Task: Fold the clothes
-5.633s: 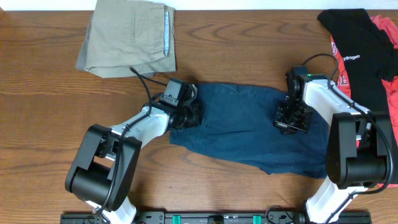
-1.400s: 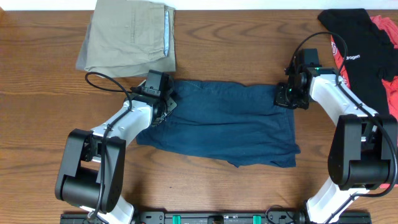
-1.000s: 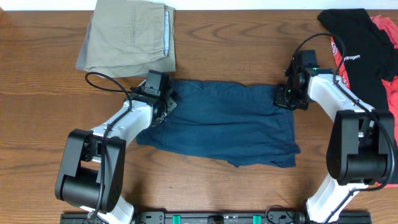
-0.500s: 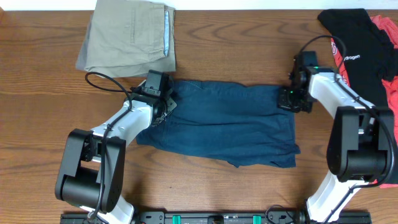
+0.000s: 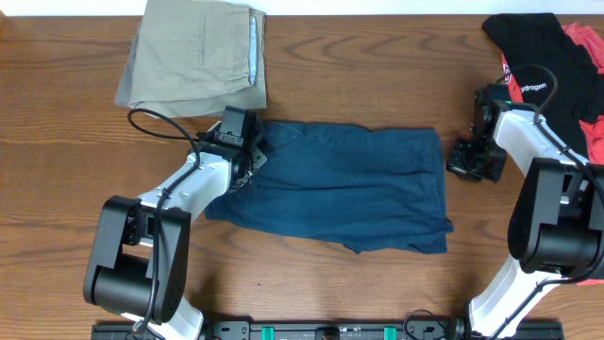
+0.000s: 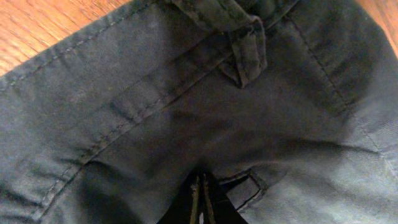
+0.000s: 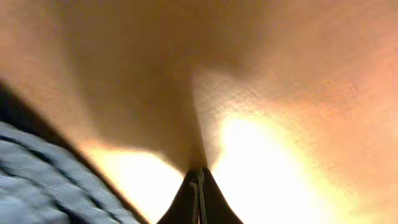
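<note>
Navy shorts [image 5: 340, 189] lie folded in half lengthwise mid-table [image 5: 377, 85], waistband to the left. The left gripper [image 5: 253, 161] is clenched on the cloth by the back pocket, with its fingers pinched into the fabric in the wrist view. The right gripper [image 5: 467, 161] is closed and empty over bare wood, just beside the leg end. Flattening looks finished and the first fold is done. Next, the right gripper should open and take a leg hem.

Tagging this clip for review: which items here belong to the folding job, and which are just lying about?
In the job: navy shorts, folded in half lengthwise; left claw, shut by their back pocket; right claw, shut, over the table beside them.
Lying about: folded khaki shorts; black T-shirt; red garment.
</note>
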`<state>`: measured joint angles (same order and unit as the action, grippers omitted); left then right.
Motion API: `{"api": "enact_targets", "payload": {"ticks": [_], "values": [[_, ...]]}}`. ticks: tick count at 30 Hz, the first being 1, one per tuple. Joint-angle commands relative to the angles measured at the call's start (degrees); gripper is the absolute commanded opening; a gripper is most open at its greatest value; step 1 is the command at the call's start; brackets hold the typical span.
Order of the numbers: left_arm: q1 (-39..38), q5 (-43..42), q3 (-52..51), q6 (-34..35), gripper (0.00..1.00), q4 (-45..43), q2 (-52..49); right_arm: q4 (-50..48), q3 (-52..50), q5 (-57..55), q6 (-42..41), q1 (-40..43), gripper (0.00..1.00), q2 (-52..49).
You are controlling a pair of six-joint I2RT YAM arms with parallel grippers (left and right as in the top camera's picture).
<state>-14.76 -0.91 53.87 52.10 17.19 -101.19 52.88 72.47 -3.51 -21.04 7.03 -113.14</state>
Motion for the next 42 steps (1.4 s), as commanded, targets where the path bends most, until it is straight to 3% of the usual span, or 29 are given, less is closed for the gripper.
{"api": "enact_targets", "payload": {"ticks": [1, 6, 10, 16, 23, 28, 33, 42], "values": [[1.2, 4.6, -2.4, -1.0, 0.06, 1.6, -1.8, 1.0, 2.5, 0.1, -2.2, 0.0, 0.01, 1.6], [1.2, 4.6, -2.4, -1.0, 0.06, 1.2, -1.8, -2.2, 2.6, 15.5, 8.8, -2.8, 0.01, 8.0], [1.2, 4.6, -2.4, -1.0, 0.06, 0.7, -1.8, -6.8, 2.6, 22.4, 9.0, -6.7, 0.01, 10.0], [1.2, 4.6, -2.4, -1.0, 0.06, 0.8, -1.8, -11.3, 2.2, 21.4, 4.3, -14.7, 0.01, 6.9], [1.2, 4.6, -2.4, -1.4, 0.06, 0.8, -1.8, -7.3, 2.2, 19.4, 0.9, -20.6, 0.01, 0.9], [1.2, 4.6, -2.4, -1.4, 0.06, 0.8, -1.8, -2.5, 1.2, 17.4, 0.9, -20.6, 0.01, -1.0], [1.2, 4.6, -2.4, -2.3, 0.06, 0.8, -1.8, 2.2, -0.9, 4.2, -3.4, -19.5, 0.01, -1.0], [1.2, 6.4, -2.4, -2.7, 0.06, 3.8, 0.6, 3.2, -4.8, 0.2, -4.5, -11.2, 0.01, -1.0]]}}
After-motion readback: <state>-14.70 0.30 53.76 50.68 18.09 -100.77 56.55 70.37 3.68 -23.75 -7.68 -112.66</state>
